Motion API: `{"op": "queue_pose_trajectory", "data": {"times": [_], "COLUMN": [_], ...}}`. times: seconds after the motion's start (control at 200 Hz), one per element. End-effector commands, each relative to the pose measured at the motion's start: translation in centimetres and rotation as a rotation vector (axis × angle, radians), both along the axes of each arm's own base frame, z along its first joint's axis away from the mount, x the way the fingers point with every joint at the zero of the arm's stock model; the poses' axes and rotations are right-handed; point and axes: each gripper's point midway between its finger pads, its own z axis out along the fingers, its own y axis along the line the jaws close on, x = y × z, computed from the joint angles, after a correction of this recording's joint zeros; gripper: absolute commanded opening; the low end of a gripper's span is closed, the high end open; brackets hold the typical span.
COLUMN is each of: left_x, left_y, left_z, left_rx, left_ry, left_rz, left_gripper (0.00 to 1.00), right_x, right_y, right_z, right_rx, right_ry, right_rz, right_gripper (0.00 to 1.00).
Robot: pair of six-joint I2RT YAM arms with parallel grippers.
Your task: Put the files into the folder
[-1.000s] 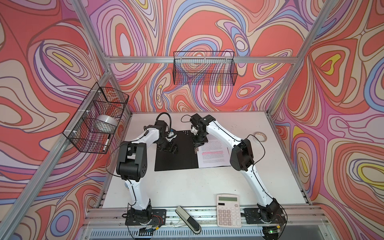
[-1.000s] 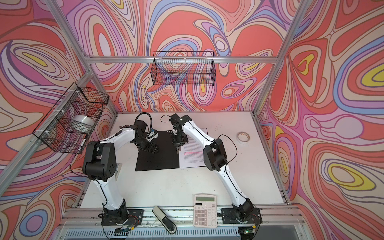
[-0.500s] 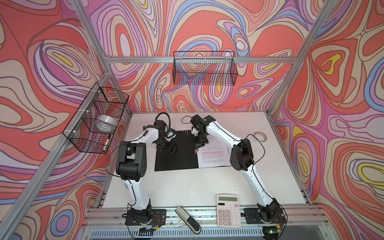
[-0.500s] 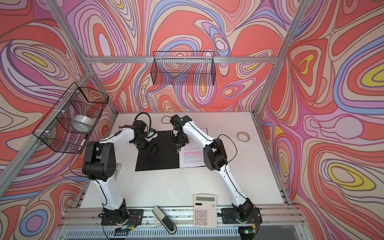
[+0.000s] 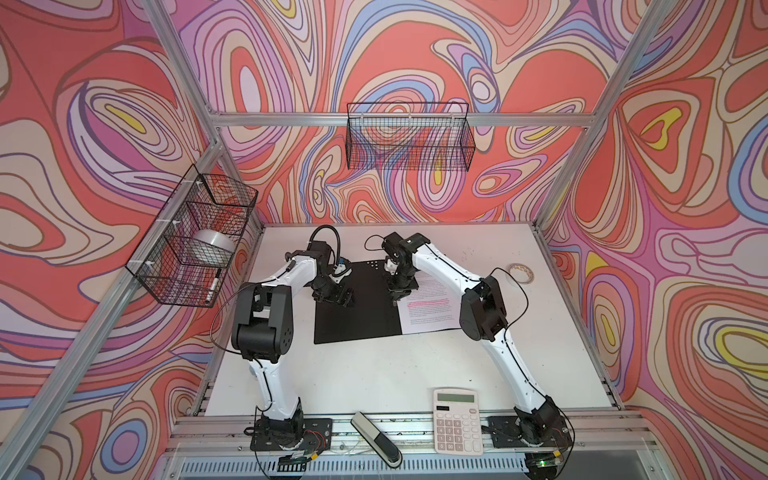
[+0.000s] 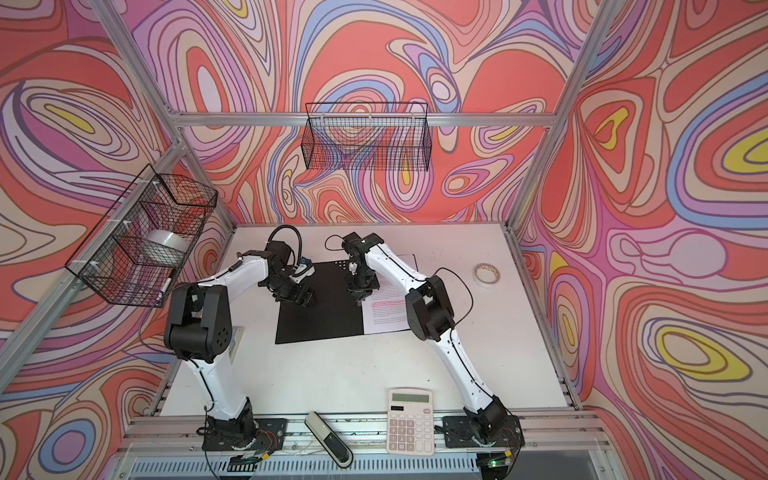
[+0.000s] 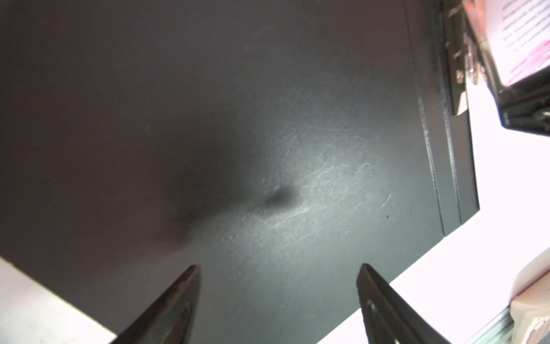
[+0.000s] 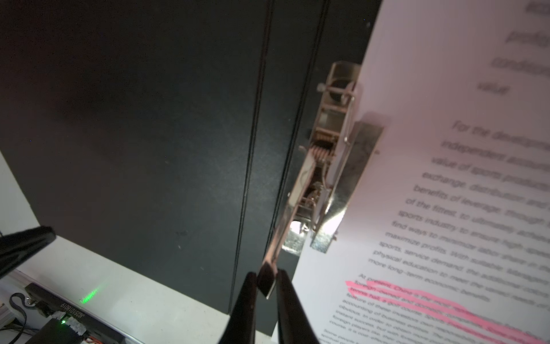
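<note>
The files (image 5: 428, 311) lie face up on the right half of the open folder (image 5: 357, 316), white sheets of dense print with pink-highlighted lines, their left edge tucked at the spine. In the right wrist view the metal clip (image 8: 327, 166) rests its flat plate on that edge of the top sheet (image 8: 446, 208). The clip's lever (image 8: 269, 280) sticks out and is pinched between the tips of the right claw (image 8: 266, 272), pressed together on it. The folder lies flat, black inside up, toward the back middle of the white tabletop (image 5: 353, 374). Both top views show its left half bare (image 6: 320, 320). The left claw (image 7: 279, 266) is spread wide with nothing between its fingers. It hangs over that bare black half; whether it touches the surface I cannot tell. A roll of tape (image 5: 522, 273) lies well to the right of the files. A white calculator (image 5: 457, 419) sits at the front edge, with a grey-and-black stapler (image 5: 376, 438) just left of it. One wire basket (image 5: 195, 241) hangs on the left wall, another (image 5: 409, 141) on the back wall.
</note>
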Motion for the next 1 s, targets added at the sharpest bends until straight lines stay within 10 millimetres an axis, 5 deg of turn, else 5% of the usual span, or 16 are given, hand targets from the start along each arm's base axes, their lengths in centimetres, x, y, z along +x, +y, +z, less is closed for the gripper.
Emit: {"op": "queue_pose_trajectory", "data": {"times": [0.0, 0.24, 0.501, 0.816, 0.997], "left_x": [-0.9, -0.8, -0.5, 2.9, 5.4], "left_y": [0.1, 0.2, -0.4, -6.4, -10.6], "left_z": [0.0, 0.1, 0.5, 5.8, 5.8], "left_rx": [-0.010, -0.011, -0.047, -0.428, -0.483], "left_ry": [0.022, 0.020, 0.011, -0.020, -0.023], "left_rz": [-0.012, -0.009, -0.011, -0.028, -0.082], "left_gripper": [0.83, 0.83, 0.83, 0.83, 0.82], "right_x": [-0.3, 0.0, 1.7, 5.0, 6.4], "right_y": [-2.5, -2.2, -0.6, -0.4, -2.7], "right_z": [-3.9, -3.5, 0.4, 7.9, 9.8], "right_rx": [-0.117, -0.093, -0.001, 0.083, 0.068], "right_ry": [0.050, 0.042, -0.044, -0.237, -0.308], "right_rz": [-0.014, -0.017, -0.018, -0.107, -0.184], "right_gripper": [0.14, 0.14, 0.16, 0.22, 0.22]}}
